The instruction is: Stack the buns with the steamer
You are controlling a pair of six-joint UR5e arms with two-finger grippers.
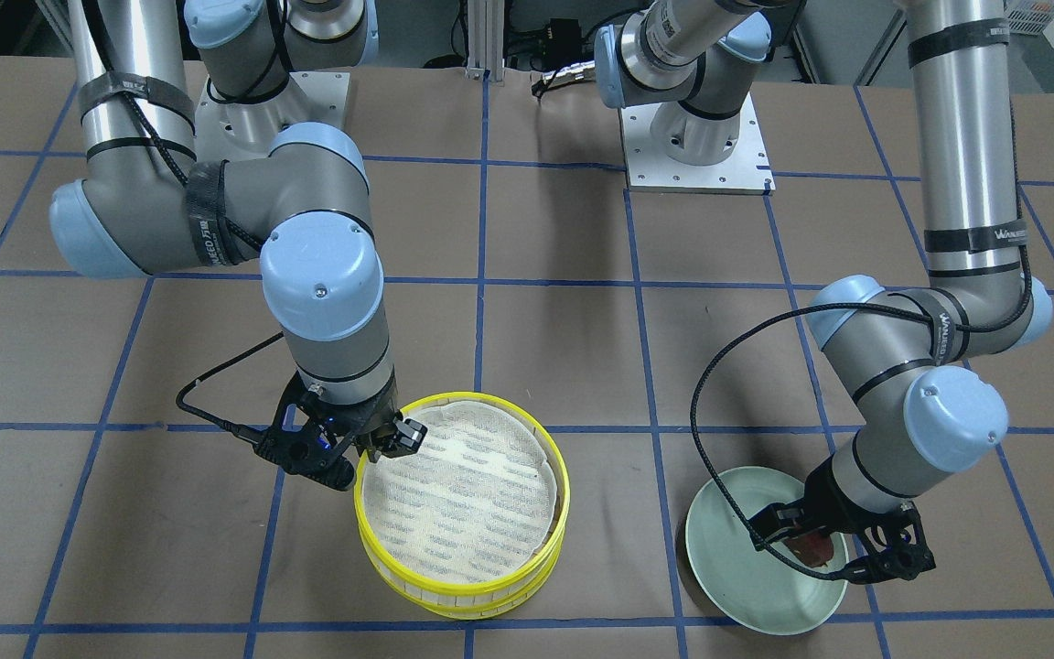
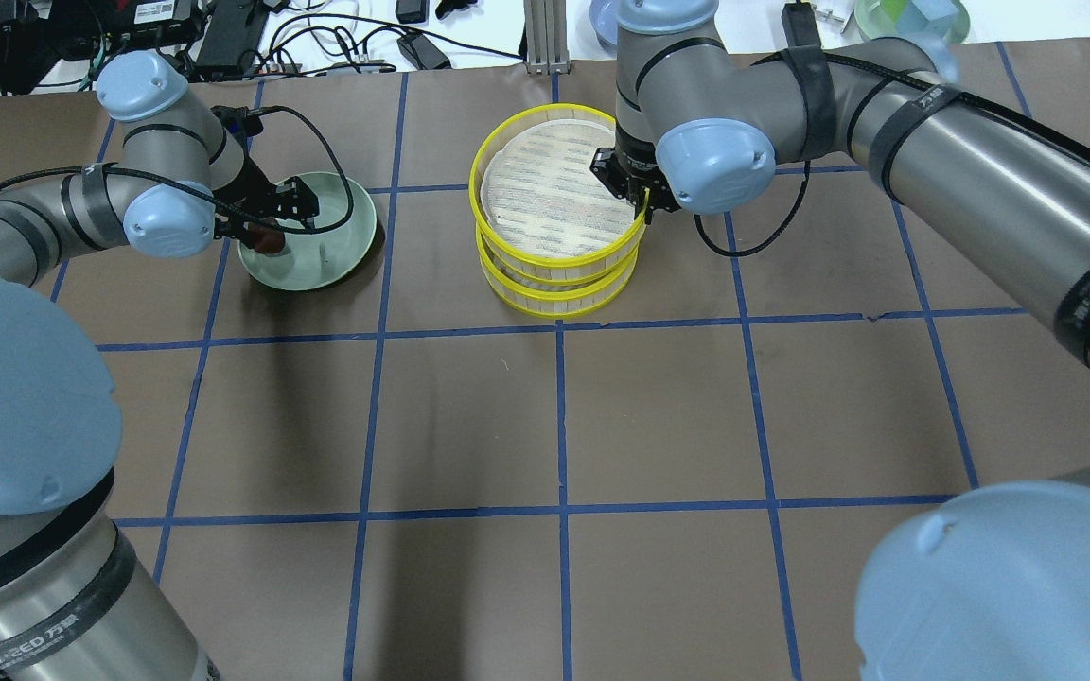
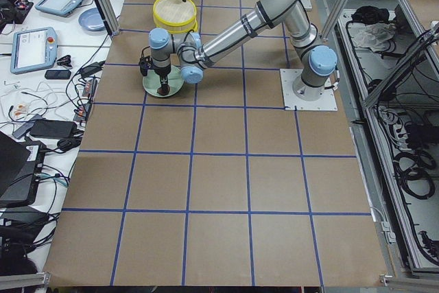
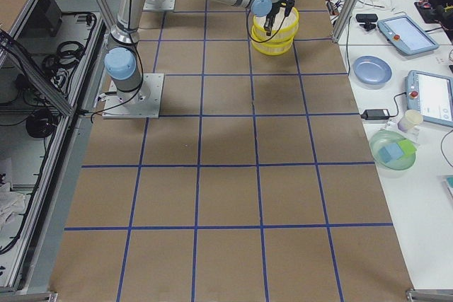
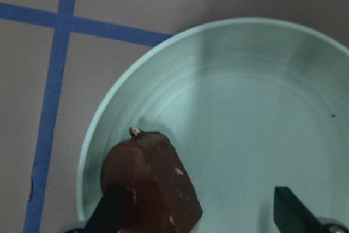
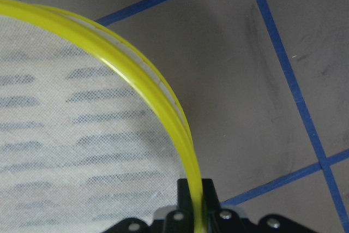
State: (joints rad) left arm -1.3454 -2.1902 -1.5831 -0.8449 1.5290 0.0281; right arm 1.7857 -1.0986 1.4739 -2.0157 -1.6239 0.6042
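Observation:
A dark maroon bun [image 5: 150, 184] lies in the pale green plate [image 5: 245, 107], near its rim. My left gripper [image 5: 202, 216] hangs open over the plate; one finger touches the bun and the other stands well apart. In the overhead view the same bun [image 2: 266, 241] shows just under the left gripper [image 2: 271, 222]. My right gripper [image 6: 193, 205] is shut on the yellow rim of the upper steamer tier [image 2: 545, 189]. That tier rests slightly offset on the lower tier [image 2: 554, 298], and its white liner is bare. The cream-white bun is out of view.
Brown table paper with a blue tape grid lies all around. The steamer stack [image 1: 564, 513] and the plate [image 1: 747, 586] stand about one grid square apart. Both arm base plates [image 1: 696, 137] sit at the robot's side. Side benches carry tablets and a blue dish [image 4: 371, 70].

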